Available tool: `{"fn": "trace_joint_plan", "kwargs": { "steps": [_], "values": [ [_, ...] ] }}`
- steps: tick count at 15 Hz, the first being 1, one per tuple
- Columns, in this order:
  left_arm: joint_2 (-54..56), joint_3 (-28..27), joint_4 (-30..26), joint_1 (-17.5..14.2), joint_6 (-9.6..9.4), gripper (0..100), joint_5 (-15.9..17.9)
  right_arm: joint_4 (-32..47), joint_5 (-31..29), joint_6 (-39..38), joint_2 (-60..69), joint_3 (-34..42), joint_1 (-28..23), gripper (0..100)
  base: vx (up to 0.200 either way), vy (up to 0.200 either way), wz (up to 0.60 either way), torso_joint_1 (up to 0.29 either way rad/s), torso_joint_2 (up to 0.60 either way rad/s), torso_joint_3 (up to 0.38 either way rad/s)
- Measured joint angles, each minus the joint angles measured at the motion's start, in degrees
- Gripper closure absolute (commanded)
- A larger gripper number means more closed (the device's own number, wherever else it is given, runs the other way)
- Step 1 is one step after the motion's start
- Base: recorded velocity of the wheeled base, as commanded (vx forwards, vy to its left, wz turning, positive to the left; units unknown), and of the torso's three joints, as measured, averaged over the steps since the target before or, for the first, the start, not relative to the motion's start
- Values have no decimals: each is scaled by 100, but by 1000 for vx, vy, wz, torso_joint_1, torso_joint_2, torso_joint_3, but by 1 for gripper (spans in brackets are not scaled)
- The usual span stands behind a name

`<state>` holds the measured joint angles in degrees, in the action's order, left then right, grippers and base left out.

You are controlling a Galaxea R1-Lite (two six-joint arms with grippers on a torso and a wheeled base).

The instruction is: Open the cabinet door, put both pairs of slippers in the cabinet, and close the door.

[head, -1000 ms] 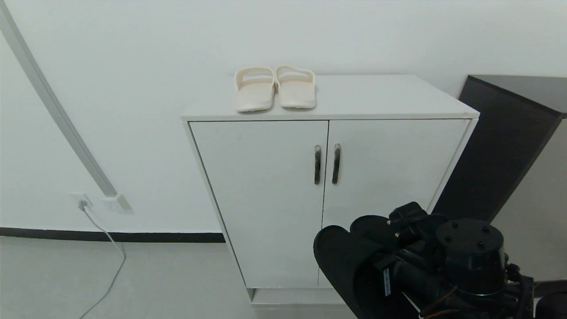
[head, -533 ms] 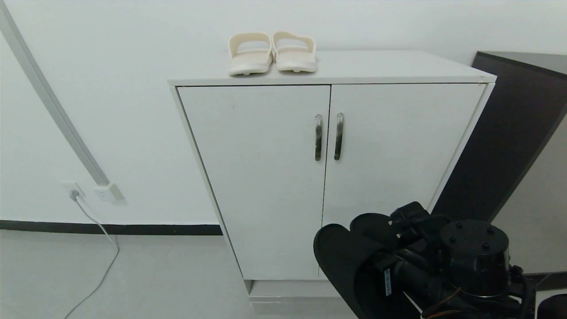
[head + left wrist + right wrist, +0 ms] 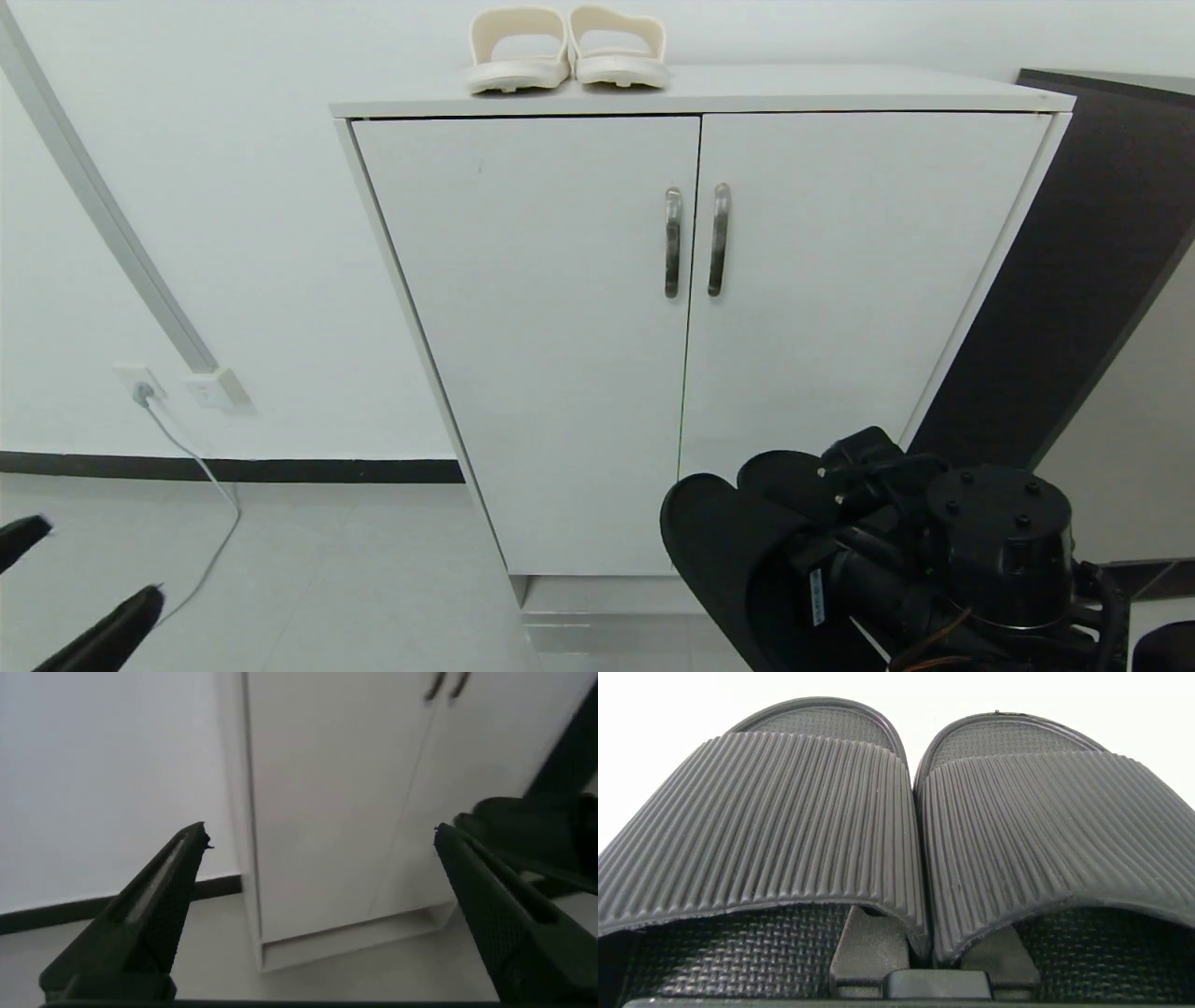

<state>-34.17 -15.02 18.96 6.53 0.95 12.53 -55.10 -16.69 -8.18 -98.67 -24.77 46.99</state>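
A white two-door cabinet (image 3: 523, 327) stands against the wall with both doors closed; its two dark handles (image 3: 672, 243) meet at the middle. A cream pair of slippers (image 3: 568, 51) rests on its top, towards the left. Low in front of the right door, my right gripper (image 3: 924, 966) is shut on a black pair of slippers (image 3: 738, 551), whose ribbed straps (image 3: 822, 821) lie side by side above its fingers. My left gripper (image 3: 84, 569) hangs open and holds nothing, well above the floor to the left of the cabinet (image 3: 327, 812). The black slippers (image 3: 542, 831) lie beyond its far finger.
A dark panel (image 3: 1074, 280) leans beside the cabinet's right side. On the left wall run a grey conduit (image 3: 93, 196) and a socket (image 3: 140, 392) with a cable trailing over the grey floor (image 3: 327, 579).
The head camera has dropped, so the cabinet and cream slippers sit higher in the picture. My left gripper's fingertips have come into view at the lower left. The right arm keeps still.
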Motion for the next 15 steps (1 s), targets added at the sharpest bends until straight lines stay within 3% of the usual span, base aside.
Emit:
{"fn": "trace_joint_plan", "kwargs": {
  "steps": [2,5,8,12,15],
  "values": [
    [-898,-217,523,416,11,0,167,1,-2,0,-2,-2,0,100,0,0,0,0,0,0],
    [-2098,-844,937,1308,63,0,252,0,2,2,-4,-6,0,100,0,0,0,0,0,0],
    [-3233,-1773,1397,2058,422,0,273,-5,297,-5,9,7,-2,100,0,0,0,0,0,0],
    [-4524,-2866,1966,2630,629,0,545,-7,464,-2,11,-20,-24,100,0,0,0,0,0,0],
    [-5516,-3991,2013,2993,796,0,895,-7,464,-2,11,-34,-24,100,0,0,0,0,0,0]
  ]
}}
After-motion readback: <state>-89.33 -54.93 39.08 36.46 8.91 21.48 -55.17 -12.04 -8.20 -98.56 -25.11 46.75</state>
